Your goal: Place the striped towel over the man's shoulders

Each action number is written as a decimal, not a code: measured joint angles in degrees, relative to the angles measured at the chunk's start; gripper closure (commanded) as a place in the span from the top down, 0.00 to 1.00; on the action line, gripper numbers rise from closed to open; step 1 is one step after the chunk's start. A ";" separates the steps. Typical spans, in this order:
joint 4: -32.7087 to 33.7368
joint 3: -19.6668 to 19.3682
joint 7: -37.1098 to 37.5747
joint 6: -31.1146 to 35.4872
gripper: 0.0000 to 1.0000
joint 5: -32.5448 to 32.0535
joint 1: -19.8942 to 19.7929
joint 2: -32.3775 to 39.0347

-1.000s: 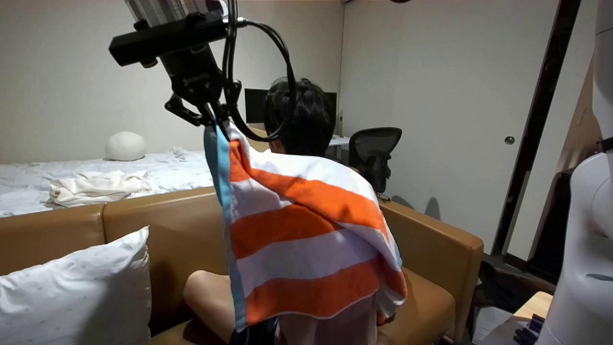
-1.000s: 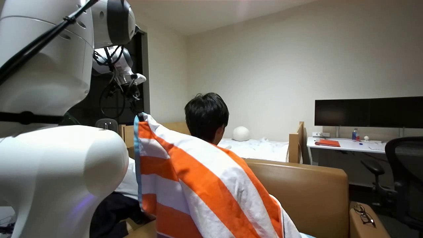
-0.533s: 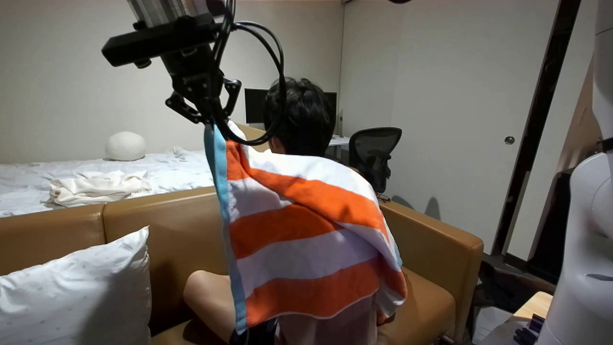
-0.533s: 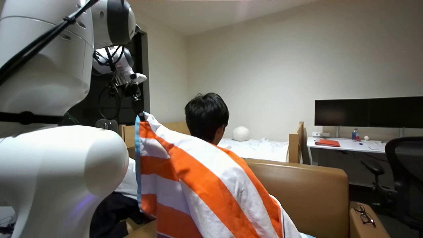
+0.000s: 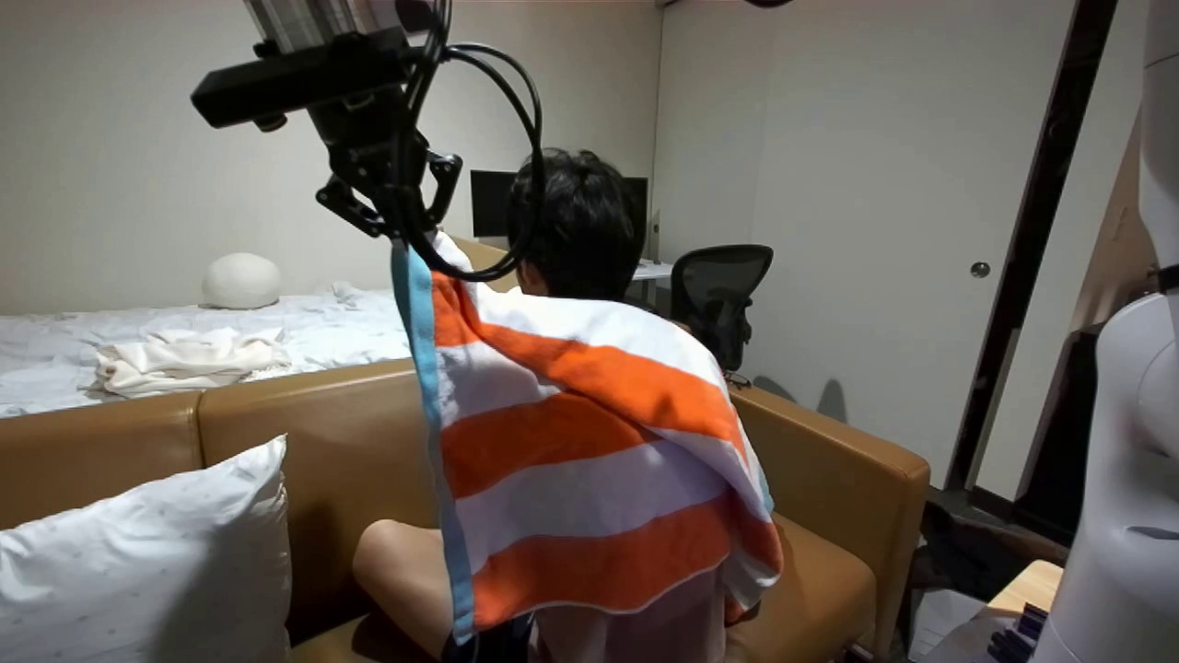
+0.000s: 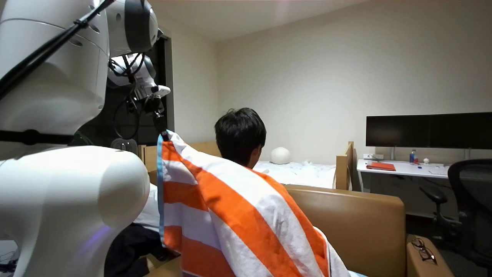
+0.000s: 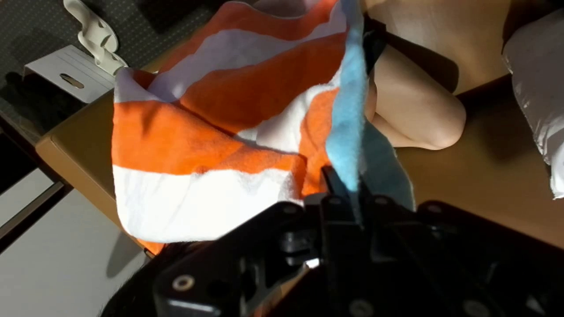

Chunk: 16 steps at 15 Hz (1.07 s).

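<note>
The orange-white striped towel (image 5: 594,437) drapes over the right shoulder and back of the seated man (image 5: 585,228); its blue-edged corner is raised.

This is a home, part bedroom, part study: a rumpled bed (image 5: 345,331) lies beyond a tan sofa (image 5: 336,424). In an exterior view, a white bench (image 6: 406,169) bears what look like two dark screens (image 6: 426,131) near an office chair (image 6: 471,204).

The striped towel (image 5: 589,424) is fuzzy, matt cloth. The couch (image 5: 350,433) looks like smooth, faintly shiny leather; on it, a pillow (image 5: 175,562) shows wrinkled cloth. Beyond the couch, a bed frame (image 6: 341,171) is matt wood. Near the couch, the robot arm (image 6: 73,184) looks like smooth, glossy plastic.
</note>
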 measured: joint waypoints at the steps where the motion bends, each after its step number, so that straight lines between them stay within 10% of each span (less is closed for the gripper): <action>1: 0.00 0.00 0.00 0.00 0.01 0.00 0.00 0.00; 16: 1.19 -0.78 13.77 -1.06 0.01 6.14 0.17 0.98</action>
